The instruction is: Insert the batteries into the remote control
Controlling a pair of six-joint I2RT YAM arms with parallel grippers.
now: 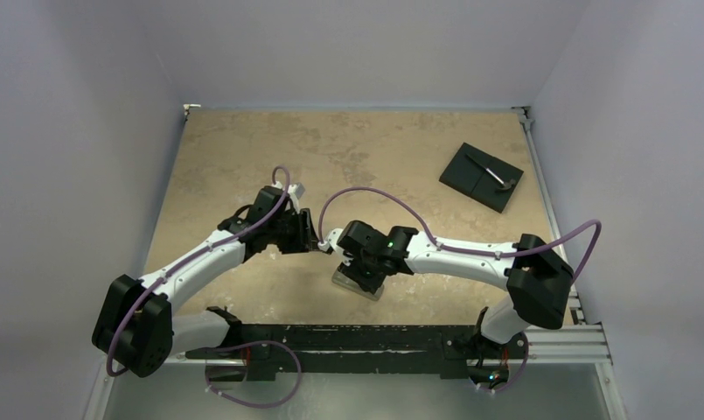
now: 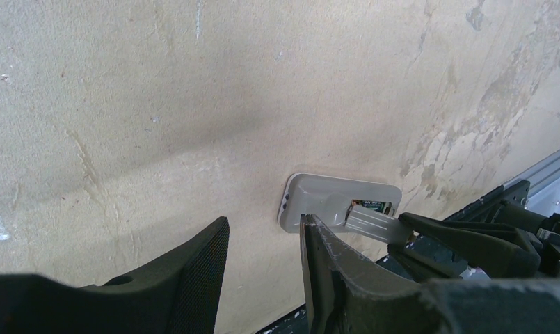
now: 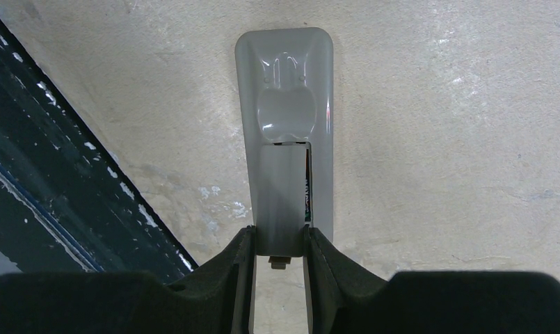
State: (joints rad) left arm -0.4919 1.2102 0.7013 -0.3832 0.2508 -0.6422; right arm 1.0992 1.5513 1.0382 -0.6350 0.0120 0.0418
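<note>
right gripper [image 3: 278, 245]: 2 fingers clamped on narrow grey plastic cover strip [image 3: 281, 202] | strip over the battery bay of slim grey-backed remote control [image 3: 284, 76], face down on mottled tan table [image 3: 437, 139] | left gripper [image 2: 263, 229]: jaws apart, empty, just beside remote

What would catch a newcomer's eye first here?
The white left arm and right arm meet near the table's front edge. The right fingers pinch a grey cover over the grey-backed remote, the left fingers open beside it. A black plate sits far right.
</note>
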